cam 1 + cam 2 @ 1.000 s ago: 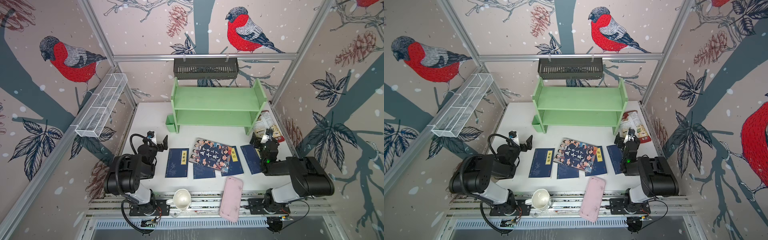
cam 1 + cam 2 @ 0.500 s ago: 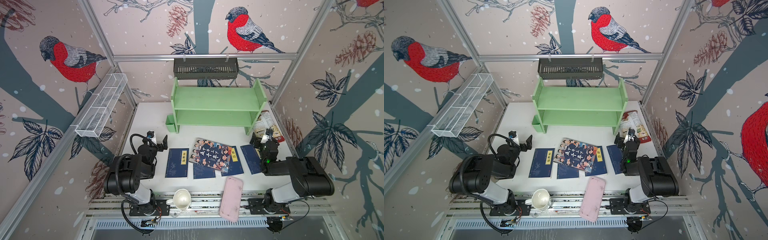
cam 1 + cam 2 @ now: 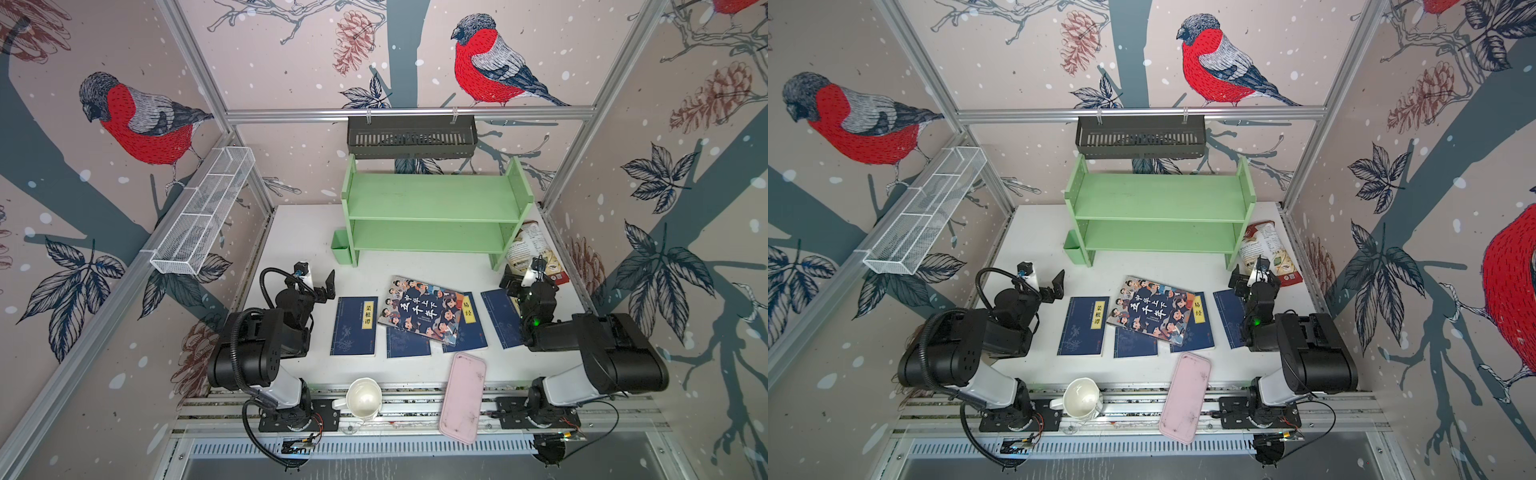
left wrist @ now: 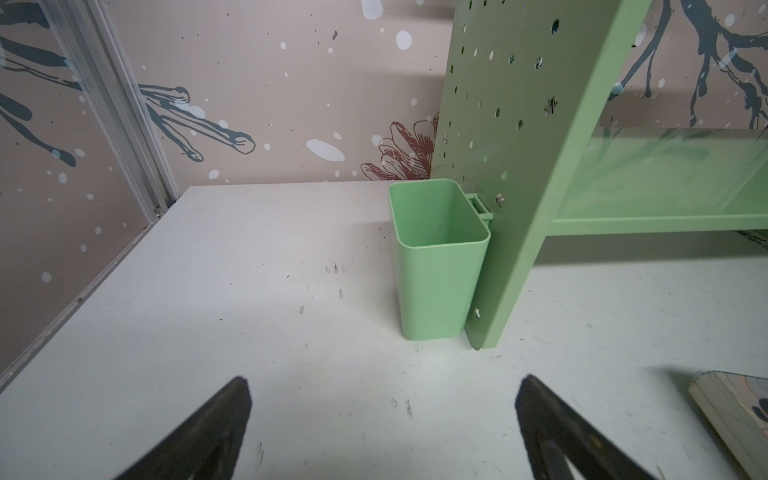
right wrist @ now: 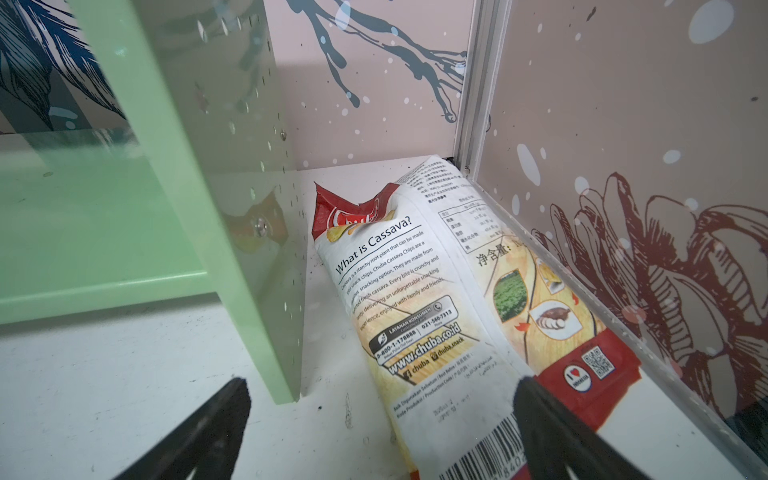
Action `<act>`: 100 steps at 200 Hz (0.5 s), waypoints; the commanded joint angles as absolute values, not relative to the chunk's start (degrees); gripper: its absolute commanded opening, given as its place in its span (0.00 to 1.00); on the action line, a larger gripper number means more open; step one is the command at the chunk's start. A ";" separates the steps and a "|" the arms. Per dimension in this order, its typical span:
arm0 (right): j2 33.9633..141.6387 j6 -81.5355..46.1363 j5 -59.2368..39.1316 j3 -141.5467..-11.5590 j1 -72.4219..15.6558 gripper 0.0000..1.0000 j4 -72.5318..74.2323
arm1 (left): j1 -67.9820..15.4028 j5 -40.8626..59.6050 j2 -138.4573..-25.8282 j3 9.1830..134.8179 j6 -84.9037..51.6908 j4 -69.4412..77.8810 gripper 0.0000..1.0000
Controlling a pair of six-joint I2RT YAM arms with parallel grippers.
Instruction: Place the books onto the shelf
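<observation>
At the near edge, a pink tray (image 3: 463,397) and a white cup (image 3: 364,400) are found by the front rail of the bench (image 3: 299,232), the tray reaching out over the rail. Behind them, four navy books (image 3: 354,326) are laid flat in a row, and the cartoon book (image 3: 420,309) is laid askew over the middle two. In both top views the rightmost navy book is partly covered by the right arm. All five lie on the bench, apart from the shelf (image 3: 432,203) further back.

The left jaws are held wide apart over bare bench, just beyond the leftmost book, clamped on nothing. The right jaws likewise stand wide apart, holding nothing.

The hook hanging the green bin (image 4: 436,266) on the shelf's perforated side panel is shown only in the left wrist view. The print on the snack bag (image 5: 436,291), lying between the opposite panel and the wall, is legible only in the right wrist view.

Farthest, a black basket (image 3: 411,137) and a wire basket (image 3: 203,212) are hung on the frame.
</observation>
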State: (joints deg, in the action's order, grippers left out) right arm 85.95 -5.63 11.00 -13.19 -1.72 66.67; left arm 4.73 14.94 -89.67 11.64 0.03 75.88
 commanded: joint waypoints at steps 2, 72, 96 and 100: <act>85.89 -5.08 11.56 -13.39 -1.67 1.00 68.77 | 4.83 14.94 -89.51 11.86 -0.05 78.48 0.99; 85.96 -5.18 11.16 -13.39 -1.32 1.00 68.73 | 4.75 14.66 -89.54 11.94 0.00 78.23 0.99; 85.78 -5.10 11.53 -13.21 -1.55 1.00 69.03 | 4.77 14.63 -89.47 11.86 0.00 78.35 0.99; 85.70 -5.24 12.56 -13.27 -1.70 1.00 69.10 | 4.75 14.87 -89.41 11.72 0.00 78.47 0.99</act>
